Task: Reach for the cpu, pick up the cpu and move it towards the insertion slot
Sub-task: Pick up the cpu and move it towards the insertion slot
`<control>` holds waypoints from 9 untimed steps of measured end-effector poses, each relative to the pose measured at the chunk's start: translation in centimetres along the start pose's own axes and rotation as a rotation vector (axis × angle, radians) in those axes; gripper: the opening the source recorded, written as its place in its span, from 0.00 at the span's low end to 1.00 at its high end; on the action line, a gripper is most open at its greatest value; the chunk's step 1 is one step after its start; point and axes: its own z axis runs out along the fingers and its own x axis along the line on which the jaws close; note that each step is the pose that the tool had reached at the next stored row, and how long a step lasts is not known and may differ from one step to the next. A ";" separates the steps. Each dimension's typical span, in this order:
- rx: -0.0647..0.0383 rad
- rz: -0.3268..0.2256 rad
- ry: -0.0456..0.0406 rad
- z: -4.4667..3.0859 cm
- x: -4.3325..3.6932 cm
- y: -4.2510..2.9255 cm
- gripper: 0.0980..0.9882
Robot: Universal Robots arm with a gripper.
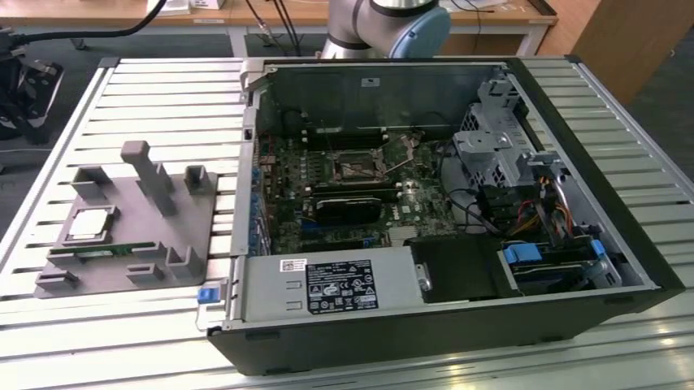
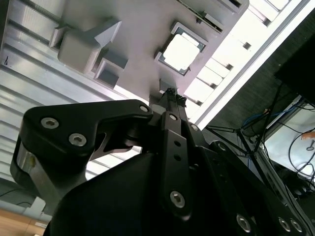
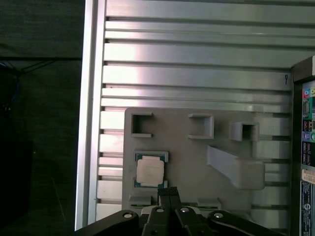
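The cpu (image 1: 91,226), a small square chip with a pale metal top, lies in a recess of the grey plastic fixture (image 1: 152,219) on the slatted table, at the exterior view's left. Both wrist views look down on the cpu (image 3: 150,172) (image 2: 181,50) from well above. My gripper (image 3: 168,190) (image 2: 171,93) hangs high above the table, well away from the chip, with its black fingers pressed together and nothing between them. The insertion slot (image 1: 356,168), a silvery frame with a dark centre, sits on the green board inside the open computer case.
The open black computer case (image 1: 564,268) fills the middle and the exterior view's right, with drive cages, cables and a power supply (image 1: 325,286) inside. A green memory stick (image 1: 103,252) lies on the fixture near the chip. Upright grey posts (image 1: 146,175) rise from the fixture.
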 end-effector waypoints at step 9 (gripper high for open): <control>0.000 0.000 0.0078 0.29 0.08 -0.02 0.01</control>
